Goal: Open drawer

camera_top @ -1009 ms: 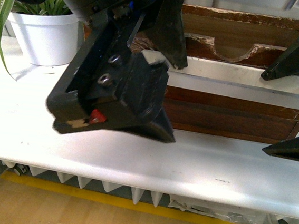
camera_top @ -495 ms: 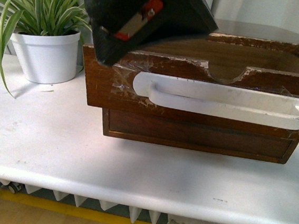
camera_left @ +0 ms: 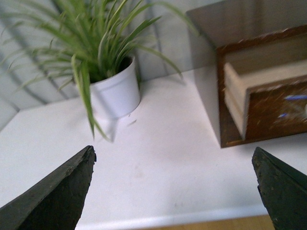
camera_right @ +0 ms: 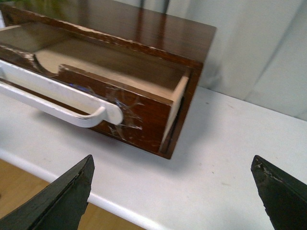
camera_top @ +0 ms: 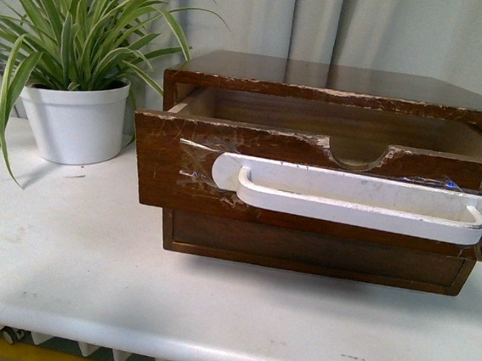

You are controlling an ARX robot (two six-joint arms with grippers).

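The dark brown wooden drawer point(camera_top: 174, 161) stands pulled out of its cabinet point(camera_top: 336, 77), its inside showing. A long white handle point(camera_top: 359, 200) is taped across its front, under a half-round notch point(camera_top: 359, 155) with a chipped edge. The plain lower drawer point(camera_top: 319, 252) is closed. Neither gripper shows in the front view. My left gripper point(camera_left: 172, 163) is open and empty, over the table to the drawer's left; the drawer's side point(camera_left: 235, 100) shows there. My right gripper point(camera_right: 172, 167) is open and empty, off the drawer's right corner point(camera_right: 168, 120); the handle's end point(camera_right: 96, 112) shows there.
A white pot point(camera_top: 74, 122) with a striped green plant point(camera_top: 76, 28) stands on the white table point(camera_top: 86, 277) left of the cabinet; it also shows in the left wrist view point(camera_left: 117, 93). A grey curtain point(camera_top: 324, 22) hangs behind. The table's front edge point(camera_top: 207, 356) is near.
The arms that covered the front view one second ago have drawn back out of it. The drawer and its handle now show in full, pulled out.
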